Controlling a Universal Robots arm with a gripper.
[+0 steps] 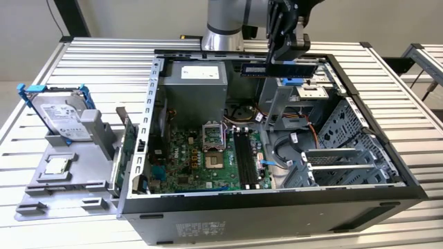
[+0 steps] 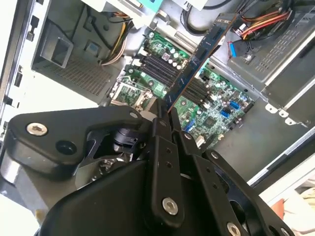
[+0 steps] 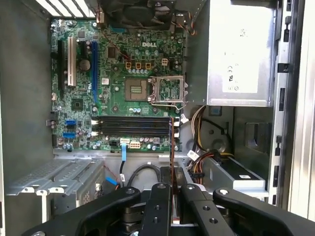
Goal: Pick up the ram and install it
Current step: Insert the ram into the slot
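Note:
My gripper [image 1: 286, 63] is shut on the ram [image 1: 278, 69], a long narrow dark blue stick with dark chips. It holds the stick level, high above the back of the open computer case [image 1: 270, 207]. In the second wrist view the ram [image 2: 199, 54] reaches out from the shut fingers [image 2: 162, 132] over the green motherboard [image 2: 216, 103]. In the first wrist view the ram [image 3: 172, 147] shows edge-on, just past one end of the black memory slots [image 3: 132, 126]. Those slots [image 1: 246, 155] lie well below the stick.
A grey hard drive [image 1: 62, 116] in a blue frame and a small silver processor chip [image 1: 55, 166] rest on a grey tray [image 1: 69, 181] at the exterior view's left. Inside the case are the power supply [image 1: 197, 83], the processor socket [image 3: 167, 91], cables [image 3: 206, 123] and a metal drive cage [image 1: 346, 161].

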